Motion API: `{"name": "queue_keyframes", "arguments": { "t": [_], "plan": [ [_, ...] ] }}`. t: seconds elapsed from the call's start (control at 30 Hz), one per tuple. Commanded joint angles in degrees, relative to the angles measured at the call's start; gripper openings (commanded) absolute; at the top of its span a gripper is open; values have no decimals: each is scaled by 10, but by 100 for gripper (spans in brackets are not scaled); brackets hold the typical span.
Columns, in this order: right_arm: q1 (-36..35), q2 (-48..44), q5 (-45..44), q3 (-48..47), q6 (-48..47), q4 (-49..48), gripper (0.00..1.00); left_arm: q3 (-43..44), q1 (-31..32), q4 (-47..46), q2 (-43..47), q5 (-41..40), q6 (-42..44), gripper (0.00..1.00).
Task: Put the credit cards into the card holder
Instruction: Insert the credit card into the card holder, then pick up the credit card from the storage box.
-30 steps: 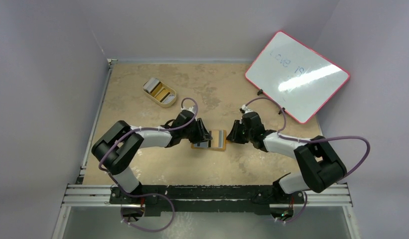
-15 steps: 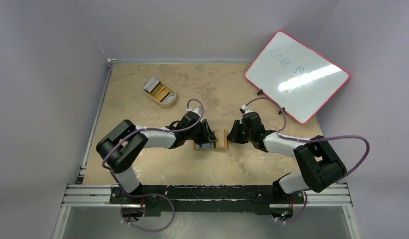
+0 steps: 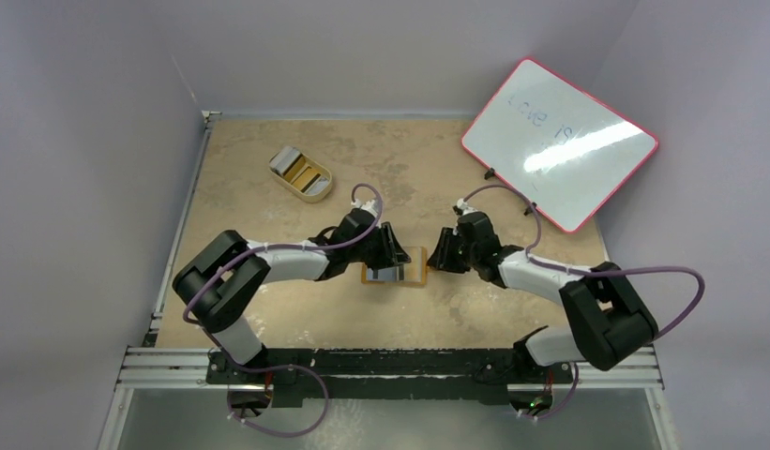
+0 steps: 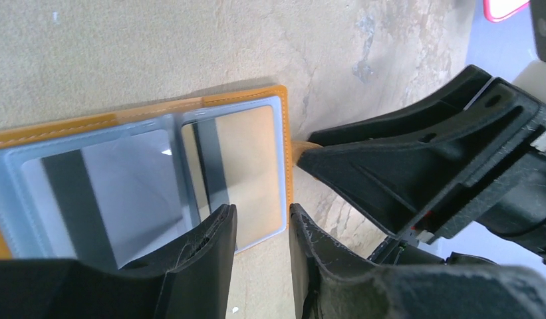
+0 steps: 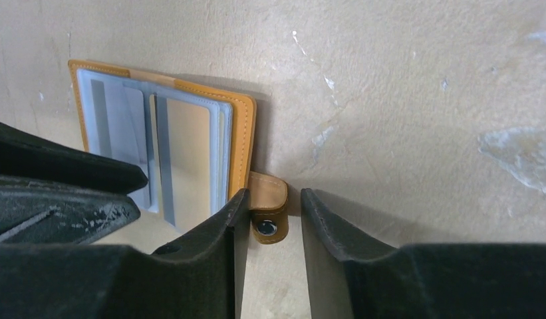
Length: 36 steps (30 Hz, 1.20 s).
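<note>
The wallet (image 3: pixel 397 266) lies open and flat near the middle of the desk (image 3: pixel 381 159). Its long axis runs left to right, directly between the two claws. The left claw (image 4: pixel 262 212) stands over one edge of the wallet, its fingers a narrow gap apart with nothing held between them. The right claw (image 5: pixel 270 199) stands at the wallet's right end, partly open. The snap tab (image 5: pixel 269 211) lies in its gap but is not clamped, since bare desk shows beside it. A silver card (image 4: pixel 117 179) and a gold-brown card (image 4: pixel 243 173) sit in the clear sleeves. Further cards (image 3: pixel 302 174) lie in the tray (image 3: pixel 317 195) toward the far left corner. The left arm is judged the nearer for fetching them.
</note>
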<state>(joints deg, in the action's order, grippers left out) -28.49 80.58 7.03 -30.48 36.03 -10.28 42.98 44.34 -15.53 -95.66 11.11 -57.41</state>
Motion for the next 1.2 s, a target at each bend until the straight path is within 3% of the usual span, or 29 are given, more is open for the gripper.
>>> {"name": "queue_keyframes", "arguments": {
  "t": [0.0,0.13,0.3,0.37,0.57,0.67,0.77,0.9,1.17],
  "plan": [
    [-2,-46,-25,-20,-4,57,39,24,2,23,36,-30,32,35],
    [-2,-79,-33,-34,-9,70,44,70,2,124,59,-84,90,40],
    [-2,-120,-16,-41,-19,76,49,149,1,265,86,-179,177,61],
    [-2,-133,-11,-45,-24,77,52,185,-2,326,93,-228,212,63],
    [-2,-176,1,-62,-38,88,72,290,-36,449,97,-380,317,66],
    [-2,-197,0,-69,-42,94,82,308,-74,450,95,-441,388,66],
    [-2,-212,1,-76,-45,93,88,316,-152,427,77,-432,453,67],
    [-2,-213,7,-80,-51,88,89,361,-210,396,35,-401,501,67],
    [-2,-209,17,-83,-59,86,88,477,-261,406,-88,-419,582,66]
  ]
}}
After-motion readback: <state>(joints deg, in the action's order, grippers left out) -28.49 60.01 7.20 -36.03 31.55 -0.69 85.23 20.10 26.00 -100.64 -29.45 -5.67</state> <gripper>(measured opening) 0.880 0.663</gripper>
